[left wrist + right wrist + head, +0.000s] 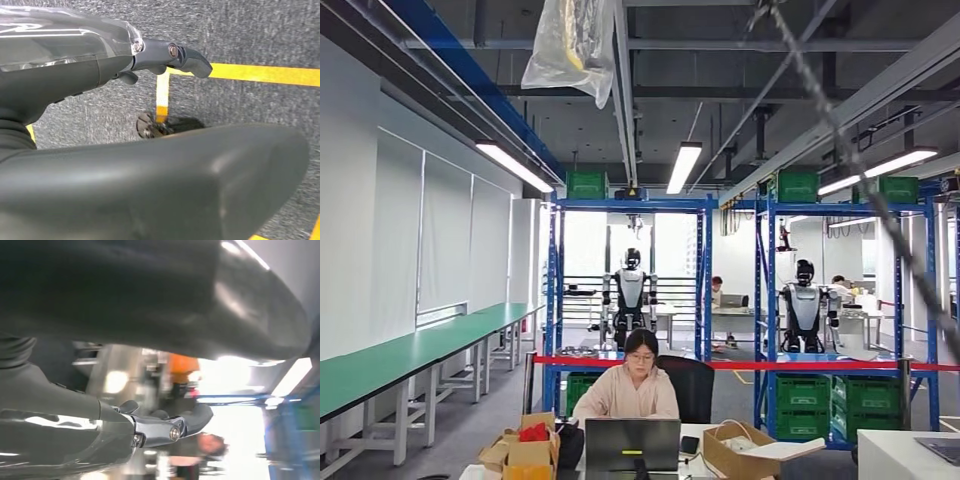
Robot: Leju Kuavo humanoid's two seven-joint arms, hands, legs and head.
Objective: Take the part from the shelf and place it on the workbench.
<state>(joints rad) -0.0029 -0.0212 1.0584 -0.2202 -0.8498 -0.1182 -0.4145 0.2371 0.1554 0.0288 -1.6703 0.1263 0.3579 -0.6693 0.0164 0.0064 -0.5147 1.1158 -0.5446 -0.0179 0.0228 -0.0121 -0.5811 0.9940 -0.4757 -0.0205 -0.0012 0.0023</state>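
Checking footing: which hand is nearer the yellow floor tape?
Left, likely. The left hand hangs over the yellow tape; the right hand faces ceiling lights, not floor.

A clear plastic bag (pixel 573 45) hung at the head view's top edge, which cut off its upper part; its yellowish contents could not be made out. The laptop (pixel 632 445) hid the front of the seated person (pixel 631 385), and the bottom edge cropped the desk (pixel 701 462). In the right wrist view the room behind the right hand (pixel 166 427) was blurred, an orange shape (pixel 183 367) unidentifiable. A small metal object (pixel 148 126) lay partly hidden behind the left hand (pixel 166 55).
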